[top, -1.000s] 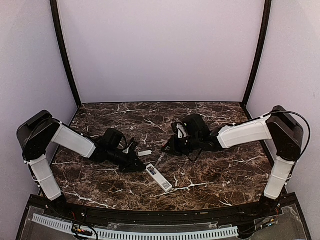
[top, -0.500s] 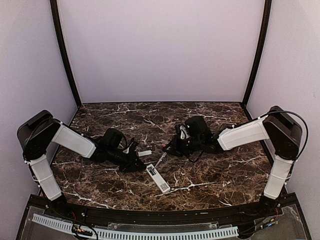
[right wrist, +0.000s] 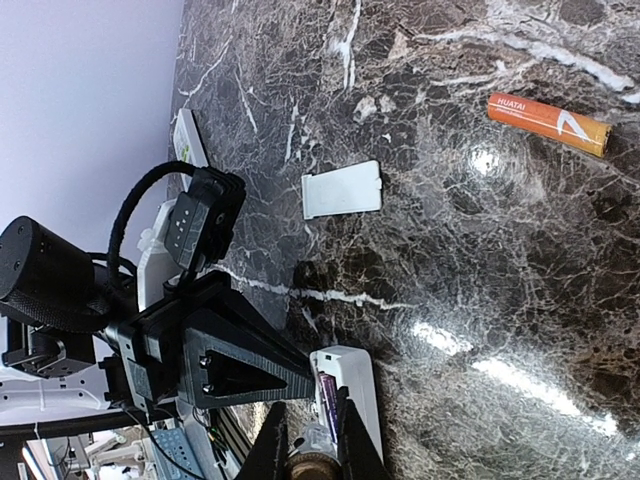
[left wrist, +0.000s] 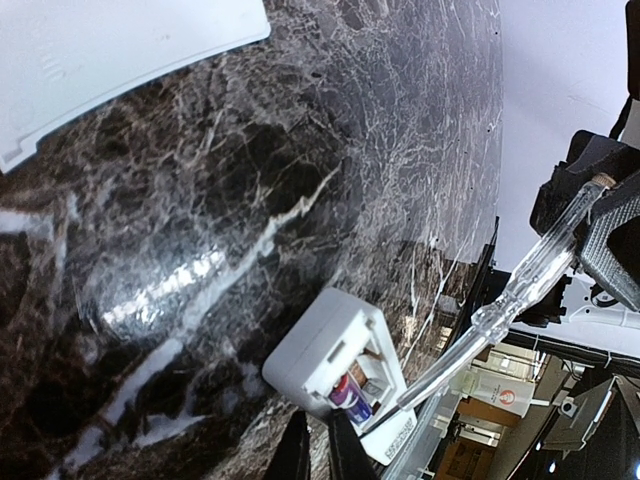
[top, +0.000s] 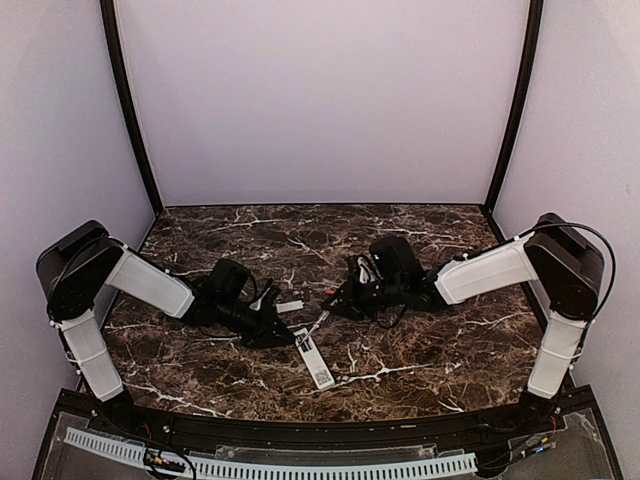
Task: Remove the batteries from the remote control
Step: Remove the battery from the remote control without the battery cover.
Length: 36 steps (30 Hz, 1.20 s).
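The white remote control (top: 312, 359) lies back-up near the table's front, its battery bay open at the far end (left wrist: 345, 360). One dark purple battery (left wrist: 353, 394) with a red end still sits in the bay (right wrist: 328, 400). An orange battery (right wrist: 548, 123) lies loose on the marble. My left gripper (top: 284, 335) is shut and empty, its tips (left wrist: 318, 450) against the remote's edge beside the bay. My right gripper (right wrist: 308, 445) is shut on a clear-shafted tool (left wrist: 505, 305), whose tip reaches into the bay next to the purple battery.
A small white cover plate (right wrist: 342, 190) lies on the marble beyond the remote (top: 290, 306). The two grippers stand very close together over the remote.
The remote has swung a little, its near end moving left. The right arm has shifted slightly right and lower, bringing the tool's tip to the bay. The left gripper stays pressed against the remote.
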{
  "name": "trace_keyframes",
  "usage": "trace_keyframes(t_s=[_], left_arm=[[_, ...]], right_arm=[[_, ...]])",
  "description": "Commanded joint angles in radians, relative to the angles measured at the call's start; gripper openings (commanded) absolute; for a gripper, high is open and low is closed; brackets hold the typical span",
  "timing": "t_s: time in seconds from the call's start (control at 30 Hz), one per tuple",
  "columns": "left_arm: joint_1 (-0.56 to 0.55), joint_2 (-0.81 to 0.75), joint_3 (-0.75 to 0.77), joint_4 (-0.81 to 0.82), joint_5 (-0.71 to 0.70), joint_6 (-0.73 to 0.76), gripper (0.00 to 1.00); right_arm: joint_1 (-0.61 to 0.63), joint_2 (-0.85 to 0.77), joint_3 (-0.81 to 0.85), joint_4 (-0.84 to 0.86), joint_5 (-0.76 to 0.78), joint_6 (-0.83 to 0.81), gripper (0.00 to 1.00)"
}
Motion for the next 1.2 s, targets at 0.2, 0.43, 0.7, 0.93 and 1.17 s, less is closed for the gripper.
trace_keyframes(t_s=[0.2,0.43,0.7,0.93,1.17], left_arm=[[-0.010,0.014,-0.015,-0.015,-0.006,-0.002,0.08],[-0.012,0.018,-0.011,-0.013,-0.004,-0.003,0.09],[-0.015,0.020,-0.011,-0.014,-0.003,-0.003,0.08],[-0.018,0.020,-0.008,-0.016,-0.004,-0.003,0.08],[-0.020,0.020,-0.008,-0.014,-0.004,-0.001,0.08]], right_arm=[[0.004,-0.103,0.007,-0.093,0.087,-0.081,0.00],[0.007,-0.144,0.023,-0.188,0.156,-0.142,0.00],[0.036,-0.120,0.051,-0.221,0.180,-0.155,0.00],[0.058,-0.103,0.078,-0.251,0.203,-0.173,0.00],[0.081,-0.075,0.112,-0.301,0.254,-0.203,0.00]])
